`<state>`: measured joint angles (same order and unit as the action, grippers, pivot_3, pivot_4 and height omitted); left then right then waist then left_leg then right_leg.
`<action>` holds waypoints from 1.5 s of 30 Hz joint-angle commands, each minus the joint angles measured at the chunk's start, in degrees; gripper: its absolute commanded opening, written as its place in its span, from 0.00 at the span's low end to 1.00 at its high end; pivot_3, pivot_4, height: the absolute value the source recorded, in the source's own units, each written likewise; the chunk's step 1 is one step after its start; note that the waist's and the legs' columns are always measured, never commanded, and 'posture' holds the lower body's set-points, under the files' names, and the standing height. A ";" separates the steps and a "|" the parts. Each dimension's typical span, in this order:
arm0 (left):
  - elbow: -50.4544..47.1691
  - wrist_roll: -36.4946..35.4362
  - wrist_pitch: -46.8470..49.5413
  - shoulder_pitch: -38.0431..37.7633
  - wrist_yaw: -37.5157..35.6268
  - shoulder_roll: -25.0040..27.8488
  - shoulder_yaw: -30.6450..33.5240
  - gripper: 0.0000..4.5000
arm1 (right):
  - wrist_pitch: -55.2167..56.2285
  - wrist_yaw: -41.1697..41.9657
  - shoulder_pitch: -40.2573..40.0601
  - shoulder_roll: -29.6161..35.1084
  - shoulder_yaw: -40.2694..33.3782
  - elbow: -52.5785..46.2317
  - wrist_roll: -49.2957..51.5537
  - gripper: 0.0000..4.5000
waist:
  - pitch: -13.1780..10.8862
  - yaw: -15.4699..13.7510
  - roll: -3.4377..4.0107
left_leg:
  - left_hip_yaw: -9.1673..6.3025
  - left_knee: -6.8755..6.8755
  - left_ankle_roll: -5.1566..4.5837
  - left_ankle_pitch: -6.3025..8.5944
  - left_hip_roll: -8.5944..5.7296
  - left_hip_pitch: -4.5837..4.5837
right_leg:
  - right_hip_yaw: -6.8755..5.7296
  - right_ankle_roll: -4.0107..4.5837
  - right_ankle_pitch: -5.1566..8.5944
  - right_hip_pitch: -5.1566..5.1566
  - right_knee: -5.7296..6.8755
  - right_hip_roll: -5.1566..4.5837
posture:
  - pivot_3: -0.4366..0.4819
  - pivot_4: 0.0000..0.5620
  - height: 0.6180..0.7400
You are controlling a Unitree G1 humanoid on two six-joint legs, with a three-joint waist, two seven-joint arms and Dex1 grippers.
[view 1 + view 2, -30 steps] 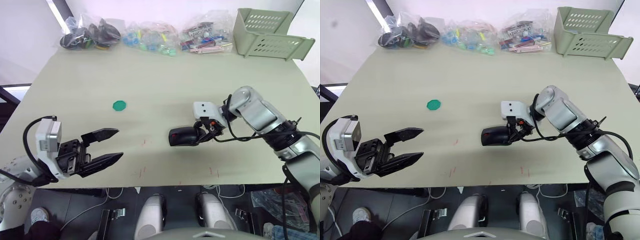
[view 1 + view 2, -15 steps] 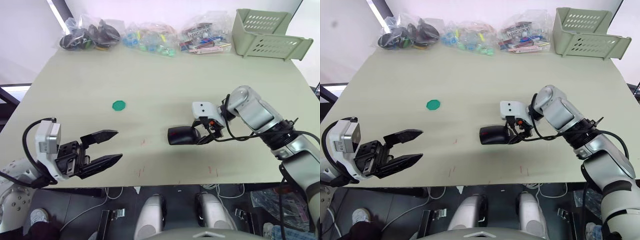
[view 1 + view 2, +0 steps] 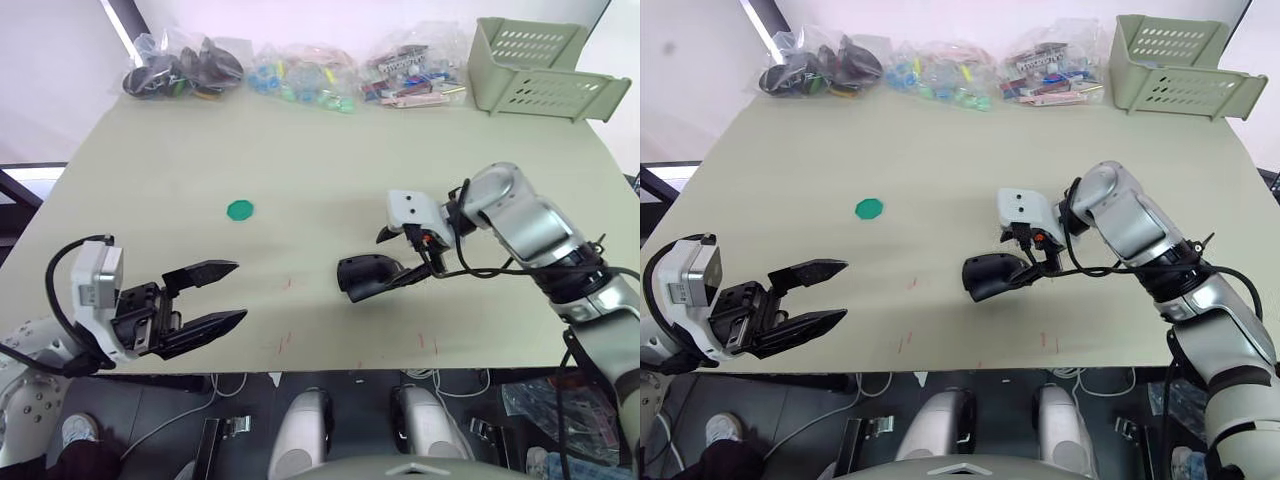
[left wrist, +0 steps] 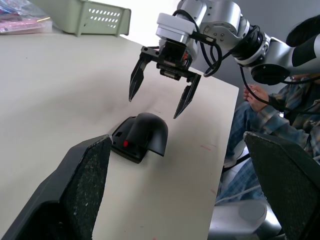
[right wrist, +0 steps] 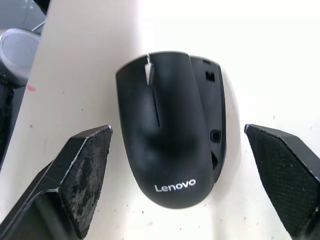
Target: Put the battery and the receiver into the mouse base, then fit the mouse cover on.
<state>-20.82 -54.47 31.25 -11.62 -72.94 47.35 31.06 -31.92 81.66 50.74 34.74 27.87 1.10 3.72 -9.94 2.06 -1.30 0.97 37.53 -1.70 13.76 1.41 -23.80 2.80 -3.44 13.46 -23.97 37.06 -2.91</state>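
Your right pincer (image 4: 161, 85) hangs wide above the mouse cover (image 5: 162, 150), a light, slick shell sitting askew on the mouse base (image 5: 214, 125) (grip its long sides gently).

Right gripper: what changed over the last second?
The right gripper has let go of the mouse cover and lifted off it, fingers now spread wide above it. The cover sits crooked on the mouse base, shifted to one side with the base's edge exposed. The left gripper stayed open and idle, and the green disc has not moved.

One mouse cover (image 5: 162, 135), one mouse base (image 5: 212, 120), one green disc (image 3: 238, 210)
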 commanded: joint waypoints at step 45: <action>1.63 0.89 -1.63 0.31 -4.08 1.20 1.71 1.00 | 33.27 -3.94 -7.32 -1.77 -4.56 11.70 -4.59 0.99 | 0.00 0.11 0.00 | 0.10 0.02 0.13 -0.09 0.01 0.06 | -0.13 0.01 0.00 0.13 0.02 0.04 | 0.48 0.27 1.00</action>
<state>-18.86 -53.41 30.52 -11.11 -76.47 48.19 30.96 0.58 77.25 41.89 32.98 24.17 13.54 -1.35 -9.94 2.18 -1.30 1.07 37.54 -1.57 13.67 1.42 -23.73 2.67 -3.43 13.46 -23.84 37.08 -2.87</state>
